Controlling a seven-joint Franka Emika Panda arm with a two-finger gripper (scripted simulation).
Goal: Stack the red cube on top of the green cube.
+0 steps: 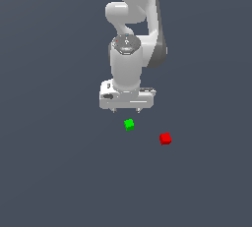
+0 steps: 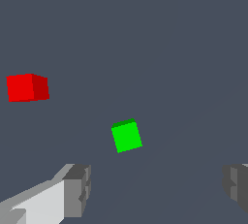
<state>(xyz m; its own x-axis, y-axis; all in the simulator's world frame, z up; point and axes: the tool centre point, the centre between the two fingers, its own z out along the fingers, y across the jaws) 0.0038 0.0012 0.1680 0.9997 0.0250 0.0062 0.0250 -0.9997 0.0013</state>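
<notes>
Red cube (image 2: 27,87) waits untouched on the plain grey floor (image 1: 54,172), off to one side of the fingers (image 2: 77,189) and outside their span. The robot's gripper (image 2: 155,189) hangs above the floor with its 2 fingers spread wide and nothing between them. The green cube (image 2: 127,136) sits ahead of the gap, nearer than the red one. In the exterior view the red cube lies to the right of the green, apart from it. To grasp well, the gripper should probably shift over the red cube, centre it between the fingers, then descend without nudging the green cube.
</notes>
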